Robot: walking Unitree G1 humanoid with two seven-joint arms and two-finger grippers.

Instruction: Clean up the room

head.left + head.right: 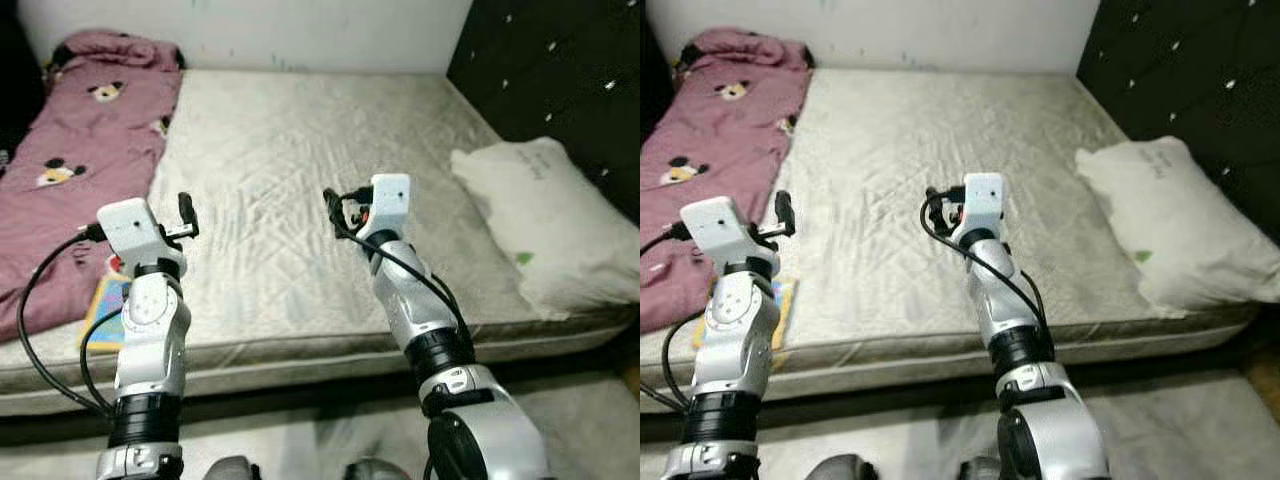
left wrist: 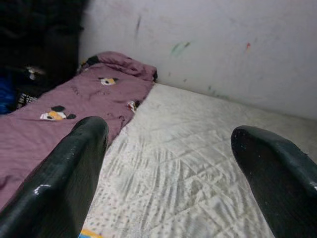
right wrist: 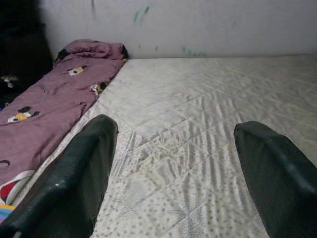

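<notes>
Both arms are up over the near edge of the mattress point(image 1: 300, 180): the left gripper point(image 2: 168, 173) has its fingers spread wide on nothing, and the right gripper point(image 3: 173, 173) gapes just as wide, empty too. Left of the left gripper lies the pink cartoon blanket point(image 1: 80, 150), a colourful book point(image 1: 105, 300) just below it; right of the right gripper rests a white pillow point(image 1: 545, 220) by the dark headboard point(image 1: 560, 80)

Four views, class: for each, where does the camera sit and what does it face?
Left eye: head, looking down at the mattress; both arms show.
Right eye: same scene, with the pillow.
Left wrist: along the open left gripper toward the blanket.
Right wrist: along the open right gripper.
All share mattress and blanket.
</notes>
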